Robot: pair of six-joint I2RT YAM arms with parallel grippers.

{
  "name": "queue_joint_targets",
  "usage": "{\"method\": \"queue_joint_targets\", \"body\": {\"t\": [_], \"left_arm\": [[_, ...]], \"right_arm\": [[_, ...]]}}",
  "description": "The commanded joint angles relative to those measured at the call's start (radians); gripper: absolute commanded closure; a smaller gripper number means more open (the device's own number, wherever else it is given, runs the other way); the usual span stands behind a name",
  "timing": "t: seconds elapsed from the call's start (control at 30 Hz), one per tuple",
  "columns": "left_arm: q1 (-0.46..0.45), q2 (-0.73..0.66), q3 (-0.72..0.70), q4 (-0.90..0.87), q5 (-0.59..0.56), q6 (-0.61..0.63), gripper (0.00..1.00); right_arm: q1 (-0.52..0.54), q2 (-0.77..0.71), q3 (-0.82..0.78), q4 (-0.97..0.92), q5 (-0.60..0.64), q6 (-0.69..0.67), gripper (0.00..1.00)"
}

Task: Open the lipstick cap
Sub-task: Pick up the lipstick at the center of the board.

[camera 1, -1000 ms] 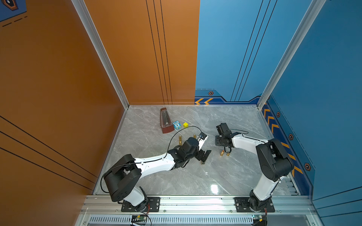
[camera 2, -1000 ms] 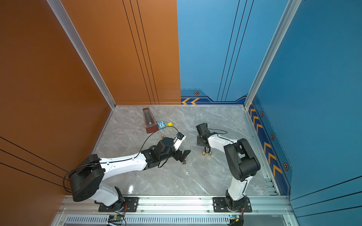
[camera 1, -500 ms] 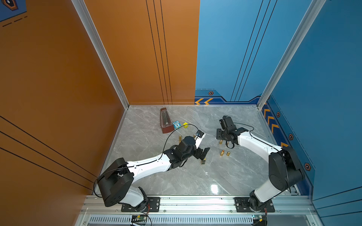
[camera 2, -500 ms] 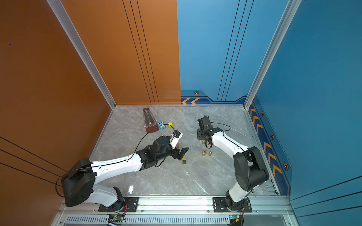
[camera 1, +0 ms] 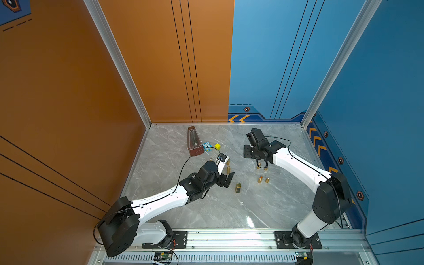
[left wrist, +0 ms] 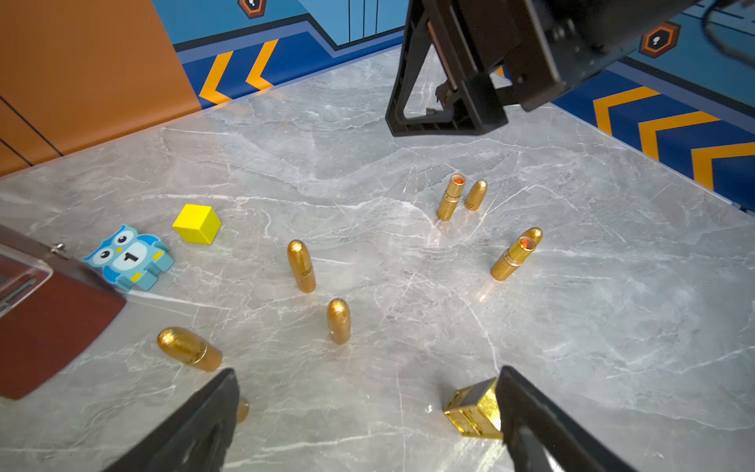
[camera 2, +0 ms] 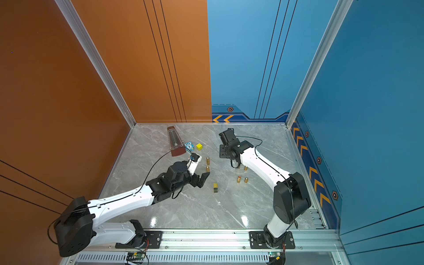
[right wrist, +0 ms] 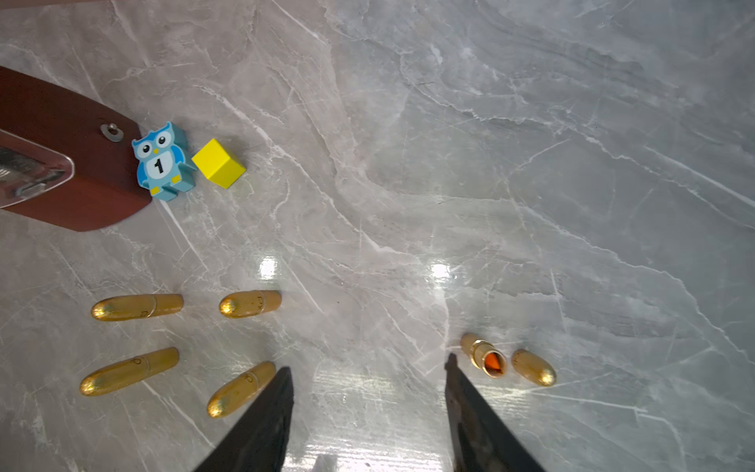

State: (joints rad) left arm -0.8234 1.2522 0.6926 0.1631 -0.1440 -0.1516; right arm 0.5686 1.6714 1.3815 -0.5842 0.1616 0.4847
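Left claw is spread wide with nothing in it, and the right claw hangs with its jaws apart and empty too. So nobody's got hold of anything right now.

The capped lipsticks are little gold bullets, four by my count. They're bunched near the middle of the surface, about 12 o'clock from the left claw. Two opened lipsticks stand at 3 o'clock from that bunch, each with its loose cap just beside it. The right claw hangs by the farther pair. A square gold case sits near the left claw, at its 4 o'clock.

My guess on handling: tiny, light, hard and slick. That polished shell won't give a claw much bite, and standing on end they'd tip at a nudge. I'd pinch the base low with one claw, take the cap above the seam with the other, and pull straight.

Writing: the blue owl block has a "1" on its belly. Each tube carries a small engraved mark, too small for me to read. Nothing on the yellow cube.
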Motion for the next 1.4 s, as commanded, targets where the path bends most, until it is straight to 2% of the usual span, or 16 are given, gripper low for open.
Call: {"method": "queue_joint_targets", "body": {"t": [0.0, 0.23, 0.5, 0.6, 0.77, 0.93, 1.1, 1.23, 1.37], "left_arm": [[0.022, -0.044, -0.035, -0.044, -0.021, -0.02, 0.01], [0.062, -0.102, -0.09, -0.054, -0.021, -0.033, 0.01], [0.094, -0.144, -0.132, -0.053, -0.006, -0.049, 0.01], [0.107, -0.14, -0.135, -0.053, -0.004, -0.051, 0.01], [0.119, -0.137, -0.135, -0.053, 0.011, -0.054, 0.01], [0.125, -0.134, -0.129, -0.053, 0.023, -0.048, 0.01], [0.136, -0.137, -0.117, -0.053, 0.022, -0.056, 0.01], [0.148, -0.144, -0.11, -0.054, 0.032, -0.066, 0.01], [0.162, -0.165, -0.121, -0.054, 0.032, -0.077, 0.01]], "right_arm": [[0.043, 0.067, 0.043, -0.07, 0.014, 0.069, 0.39], [0.091, 0.202, 0.147, -0.081, -0.018, 0.133, 0.38], [0.099, 0.341, 0.249, -0.105, -0.008, 0.177, 0.38], [0.1, 0.386, 0.286, -0.105, -0.042, 0.177, 0.39], [0.121, 0.429, 0.326, -0.105, -0.039, 0.163, 0.39], [0.111, 0.41, 0.31, -0.111, 0.007, 0.173, 0.39], [0.125, 0.434, 0.356, -0.103, -0.068, 0.07, 0.39], [0.112, 0.503, 0.404, -0.103, -0.143, -0.001, 0.44], [0.097, 0.545, 0.455, -0.106, -0.16, -0.045, 0.44]]}}
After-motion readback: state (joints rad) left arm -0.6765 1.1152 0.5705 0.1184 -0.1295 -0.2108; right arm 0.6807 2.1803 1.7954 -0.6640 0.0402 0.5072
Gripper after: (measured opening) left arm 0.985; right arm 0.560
